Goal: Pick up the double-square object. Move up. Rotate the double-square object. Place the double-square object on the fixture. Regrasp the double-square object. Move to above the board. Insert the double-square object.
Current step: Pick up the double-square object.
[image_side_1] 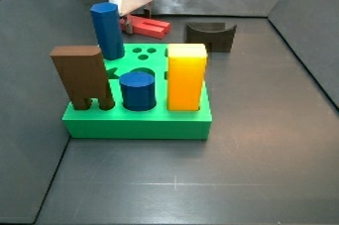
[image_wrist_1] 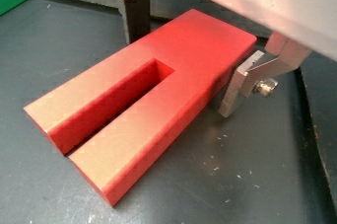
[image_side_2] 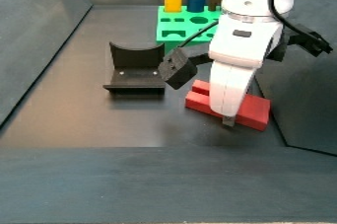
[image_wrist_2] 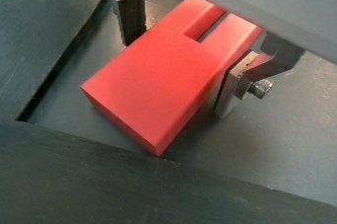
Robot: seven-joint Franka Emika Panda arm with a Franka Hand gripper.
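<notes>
The gripper [image_wrist_1: 198, 58] straddles the smooth red slotted double-square object [image_wrist_1: 132, 105], its 2 silver plates flanking the block, open; beside it sits the dark notched fixture [image_side_2: 136, 68].

Dark grey floor [image_side_2: 79, 110], scuffed, walled on the sides. Lying directly on it: red block [image_side_2: 243, 108] flat on the floor, fixture [image_side_2: 133, 68] near it at 9 o'clock in a side view, green board [image_side_1: 138, 113] standing apart from both. Claw [image_wrist_1: 184, 60] is down at floor level, one finger on each side of the red block in both wrist views.
</notes>
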